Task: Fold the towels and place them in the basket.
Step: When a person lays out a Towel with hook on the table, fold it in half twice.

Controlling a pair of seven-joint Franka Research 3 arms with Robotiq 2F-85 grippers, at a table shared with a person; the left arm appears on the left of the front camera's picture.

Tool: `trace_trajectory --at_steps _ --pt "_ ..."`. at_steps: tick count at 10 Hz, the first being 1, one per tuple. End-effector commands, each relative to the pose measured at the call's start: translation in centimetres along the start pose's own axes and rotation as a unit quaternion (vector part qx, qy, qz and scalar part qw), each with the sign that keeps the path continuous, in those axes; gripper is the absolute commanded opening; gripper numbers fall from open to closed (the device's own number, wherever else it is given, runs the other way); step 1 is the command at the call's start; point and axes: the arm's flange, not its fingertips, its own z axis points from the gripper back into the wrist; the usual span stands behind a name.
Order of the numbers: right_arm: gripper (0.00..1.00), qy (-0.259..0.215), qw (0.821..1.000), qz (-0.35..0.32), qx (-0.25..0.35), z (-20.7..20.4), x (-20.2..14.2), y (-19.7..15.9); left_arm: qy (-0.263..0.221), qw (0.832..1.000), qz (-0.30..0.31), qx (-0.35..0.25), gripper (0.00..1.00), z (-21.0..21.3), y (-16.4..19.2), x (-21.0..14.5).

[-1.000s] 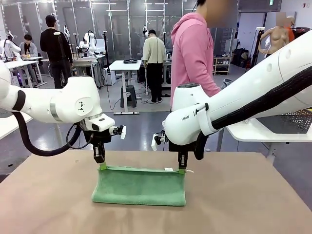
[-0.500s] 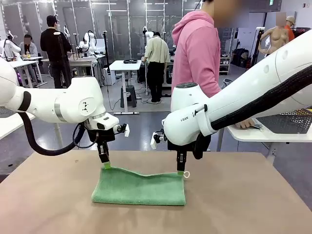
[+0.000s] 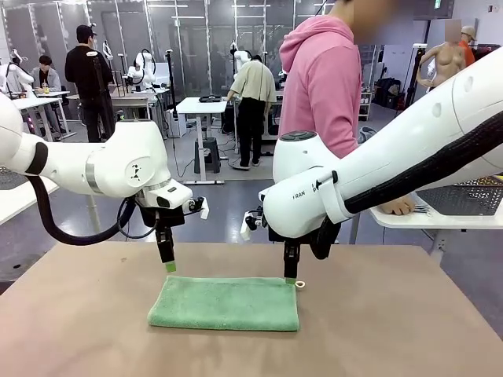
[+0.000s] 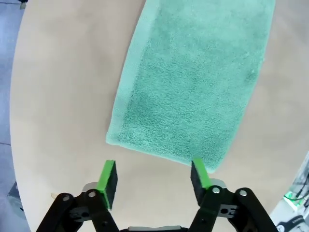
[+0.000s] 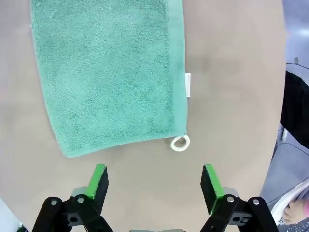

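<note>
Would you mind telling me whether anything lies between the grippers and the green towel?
Nothing visible does. The left gripper and right gripper hang open just past the green towel's far edge, with bare table in the gap.

1. Pretty sure we're looking at a robotics lab here, not anybody's home or shop.
2. A white left arm and a white right arm are reaching over a plain brown table.
3. Behind them, a white worktable is sitting out on a bare grey floor, with some dark gear lying on it.
4. People are hanging around the benches: one in black, one in a cream top, and another sitting at a desk.
5. Glass partition walls are running along the back.
</note>
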Motion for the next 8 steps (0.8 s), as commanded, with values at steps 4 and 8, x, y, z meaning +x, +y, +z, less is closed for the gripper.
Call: trace_trajectory --at_steps 4,8 --pt "1.00 0.000 1.000 0.000 0.000 0.0 0.0 0.0 0.000 1.000 0.000 0.000 0.91 0.0 0.0 0.0" --pt "0.96 0.001 1.000 0.002 0.000 0.1 0.0 0.3 0.000 1.000 0.000 0.000 0.91 0.0 0.0 0.0"
